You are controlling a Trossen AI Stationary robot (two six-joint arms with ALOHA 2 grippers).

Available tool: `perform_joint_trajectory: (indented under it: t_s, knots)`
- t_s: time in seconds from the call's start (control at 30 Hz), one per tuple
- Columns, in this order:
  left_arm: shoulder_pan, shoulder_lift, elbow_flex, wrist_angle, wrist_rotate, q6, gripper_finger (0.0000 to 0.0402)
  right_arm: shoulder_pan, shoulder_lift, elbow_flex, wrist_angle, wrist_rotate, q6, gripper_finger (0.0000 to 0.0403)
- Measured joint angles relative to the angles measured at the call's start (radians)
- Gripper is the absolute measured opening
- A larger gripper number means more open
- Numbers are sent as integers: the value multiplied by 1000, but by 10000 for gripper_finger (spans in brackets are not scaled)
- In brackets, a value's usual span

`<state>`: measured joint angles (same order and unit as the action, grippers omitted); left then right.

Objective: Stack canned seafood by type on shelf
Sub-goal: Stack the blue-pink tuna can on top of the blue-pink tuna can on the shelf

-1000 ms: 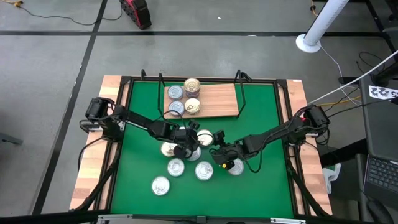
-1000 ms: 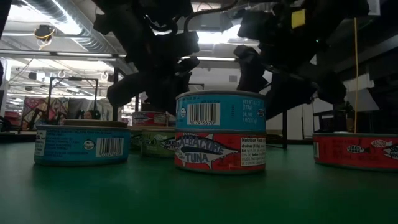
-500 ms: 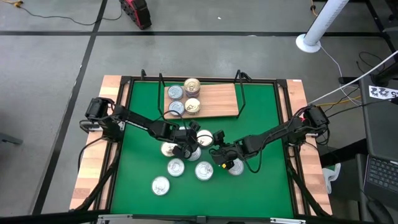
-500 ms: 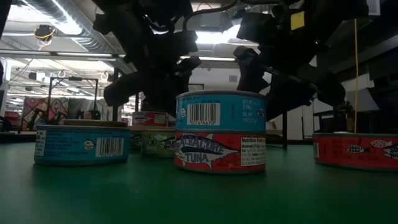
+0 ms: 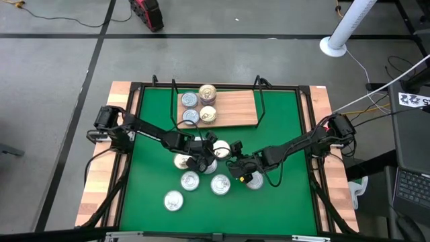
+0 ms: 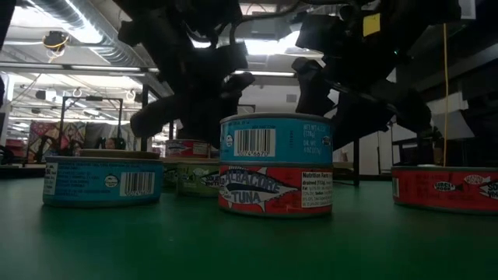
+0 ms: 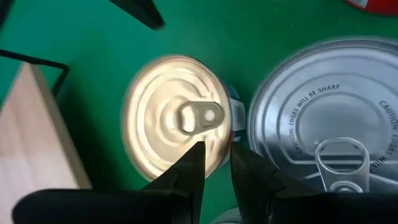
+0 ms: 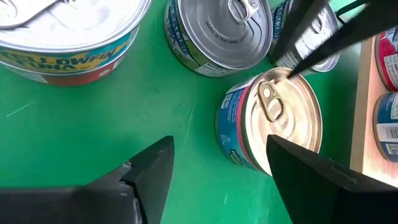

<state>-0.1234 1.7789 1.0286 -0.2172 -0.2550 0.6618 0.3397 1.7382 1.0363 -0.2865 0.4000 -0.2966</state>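
Over the loose tins on the green mat [image 5: 148, 175], the left gripper [image 7: 216, 163] hovers with fingers nearly pressed together above a gold-lidded can [image 7: 176, 118] – pull-tab up, blue-and-red label – while the right gripper [image 8: 217, 163], spread wide, hangs near it; more than four tins [image 5: 199, 107] sit on the wooden shelf [image 5: 235, 107].
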Motion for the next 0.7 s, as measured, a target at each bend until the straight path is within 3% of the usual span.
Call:
perform_joint_trajectory:
  t_s: [0.33,0.57,0.7]
  knots:
    - [2,35,0,35,-5,2,70,0,-1,0,4,0,0,255]
    - [2,35,0,52,-4,-3,13,0,-1,0,4,1,1,255]
    - [2,35,0,53,-4,-41,8,0,-1,0,3,2,1,255]
